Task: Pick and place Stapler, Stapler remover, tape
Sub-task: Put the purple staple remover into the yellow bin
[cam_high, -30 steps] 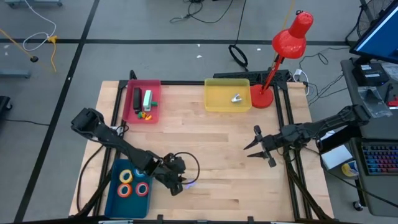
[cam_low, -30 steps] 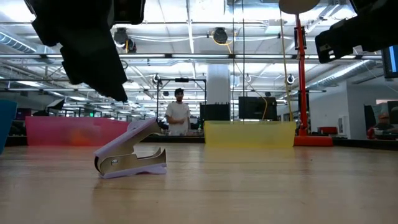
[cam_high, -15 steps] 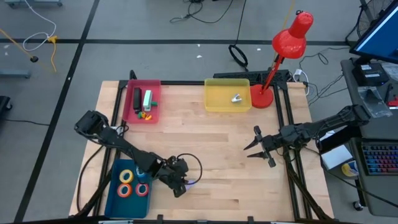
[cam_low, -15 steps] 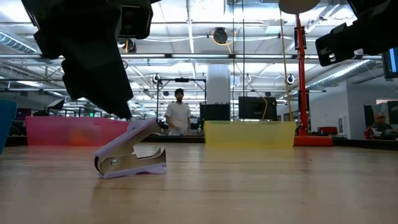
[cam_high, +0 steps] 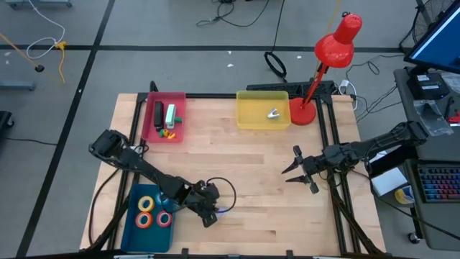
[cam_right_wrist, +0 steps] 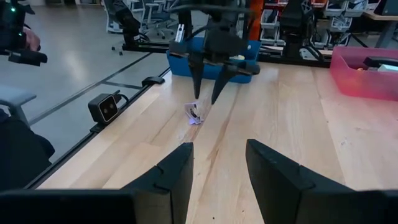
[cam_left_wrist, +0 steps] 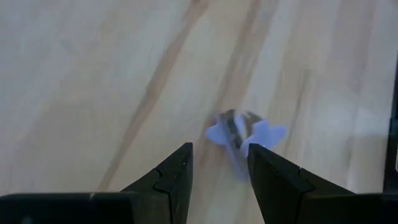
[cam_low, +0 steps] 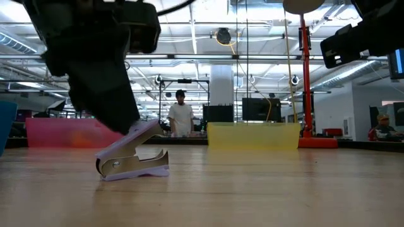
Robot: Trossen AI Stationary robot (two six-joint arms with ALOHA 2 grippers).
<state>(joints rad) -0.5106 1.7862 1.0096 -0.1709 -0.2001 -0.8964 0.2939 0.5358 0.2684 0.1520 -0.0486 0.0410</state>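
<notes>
A lavender staple remover rests on its lower jaw on the wooden table near the front edge, also seen in the low view and the right wrist view. My left gripper is open and comes down on it from above, one finger on each side of its upper handle. Several tape rolls lie in the blue tray. A black stapler lies in the pink tray. My right gripper waits open over the table's right side. My left gripper points down at the staple remover's upper handle. One fingertip overlaps the handle in the wrist view, and in the low view the dark finger reaches the handle. I cannot tell whether it touches. The remover still lies on the table.
The yellow tray at the far edge holds a small silver object. A red desk lamp stands at the far right corner. Bare wood lies between the two grippers. A person stands in the room beyond the table.
My left gripper has come down toward the staple remover and shifted slightly toward the table's right edge, its fingers staying open. The staple remover has kept its place.
</notes>
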